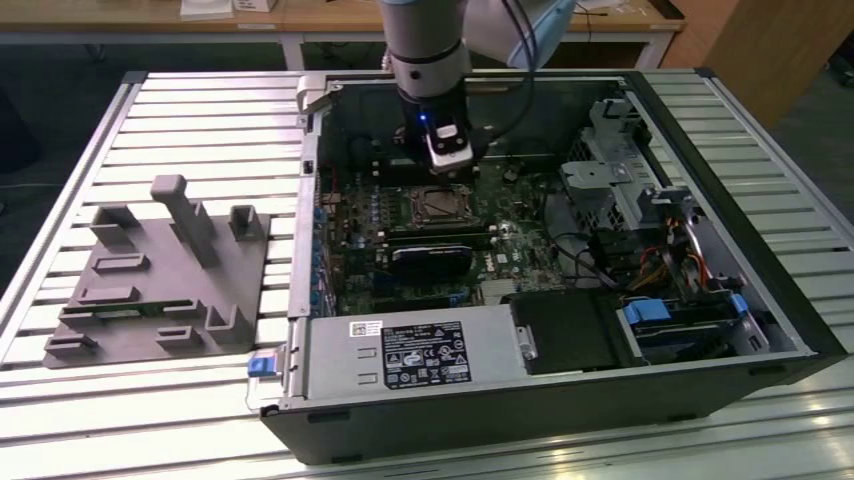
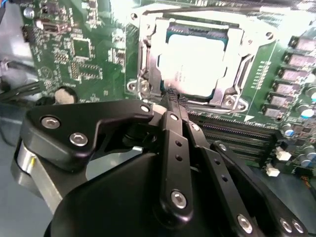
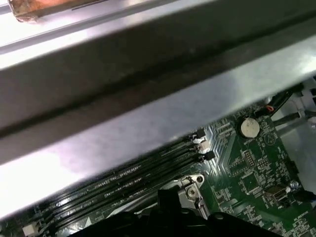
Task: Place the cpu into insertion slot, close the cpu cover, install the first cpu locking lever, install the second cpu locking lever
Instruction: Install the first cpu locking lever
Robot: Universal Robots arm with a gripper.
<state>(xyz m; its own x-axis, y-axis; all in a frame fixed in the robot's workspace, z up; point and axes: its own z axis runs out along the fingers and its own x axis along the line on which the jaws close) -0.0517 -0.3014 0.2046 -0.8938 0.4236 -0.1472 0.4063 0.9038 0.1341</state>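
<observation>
Hanging over the open computer case, one arm carries one gripper above the motherboard. In the second wrist view its two black fingers are pressed together at the tips, with no gap between them and nothing held. The tips are just beside the near edge of the insertion slot, at its silver rim.

One cpu lies inside this slot, its pale metal face turned up. One cpu cover lies flat around it as a silver frame, and the chip shows through its window. I cannot tell if any locking lever is hooked; the glare on the metal hides the thin parts.

Beside the slot I count about four long dark memory slots, running close to the fingertips. In the first wrist view, a wide grey metal edge of the case hides most of the board, and one round coin battery is visible.

In the exterior view the slot sits directly under the gripper, with a black card near it. The case walls stand on all sides, so free room is mostly upward. One grey fixture rests on the slatted table, at the exterior view's left, close beside the case.
</observation>
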